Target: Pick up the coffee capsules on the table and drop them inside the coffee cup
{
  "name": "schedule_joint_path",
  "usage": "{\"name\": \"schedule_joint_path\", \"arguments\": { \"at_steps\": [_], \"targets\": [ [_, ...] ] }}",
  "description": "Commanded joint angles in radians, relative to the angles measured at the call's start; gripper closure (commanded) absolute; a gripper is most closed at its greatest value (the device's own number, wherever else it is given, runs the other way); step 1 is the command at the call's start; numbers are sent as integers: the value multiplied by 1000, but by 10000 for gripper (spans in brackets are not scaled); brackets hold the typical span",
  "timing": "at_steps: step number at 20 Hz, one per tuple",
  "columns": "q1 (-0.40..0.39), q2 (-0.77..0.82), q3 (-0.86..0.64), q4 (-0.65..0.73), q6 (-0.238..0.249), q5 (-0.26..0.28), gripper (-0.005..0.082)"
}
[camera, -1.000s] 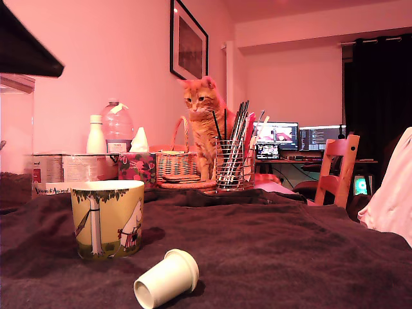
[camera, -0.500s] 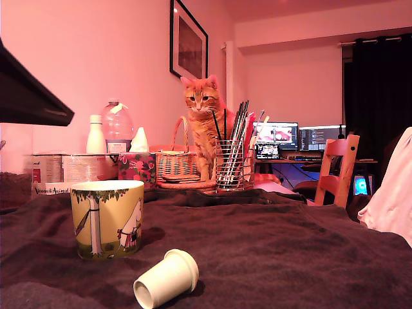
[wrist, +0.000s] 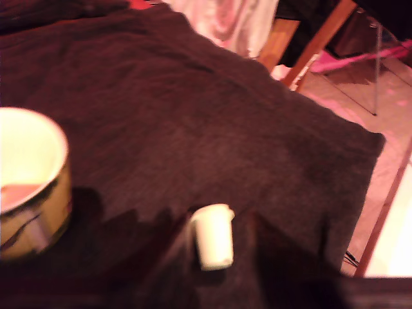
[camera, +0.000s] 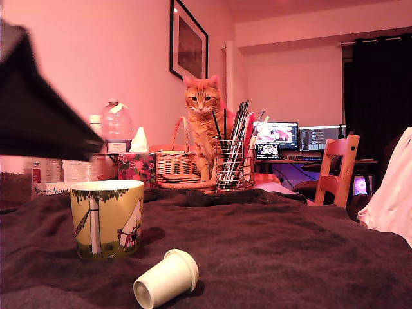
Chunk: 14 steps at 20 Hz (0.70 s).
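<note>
Lower now, the gripper (wrist: 215, 257) straddles the capsule (wrist: 213, 243) beside the mug (wrist: 29, 187).

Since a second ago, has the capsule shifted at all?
No. In the exterior view the capsule lies on its side at the same spot, just right of and nearer than the cup, both unmoved on the cloth.

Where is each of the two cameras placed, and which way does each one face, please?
Exterior view: low at the table's near edge, facing across it toward the cat and monitors; a blurred dark part of the arm enters at this view's left.
Wrist view: on the arm above the table, looking down; the end effector shows only as dark blurred shapes flanking the capsule.
Shared: the coffee cup and the capsule lying on its side.
</note>
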Motion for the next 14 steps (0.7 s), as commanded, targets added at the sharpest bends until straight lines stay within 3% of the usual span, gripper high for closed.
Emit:
{"name": "schedule_joint_path", "arguments": {
  "at_steps": [1, 6, 14],
  "targets": [
    [-16, 43, -23, 50, 6, -21, 215],
    [-61, 161, -23, 203, 17, -113, 215],
    [-96, 402, -23, 372, -1, -150, 216]
  ]
}}
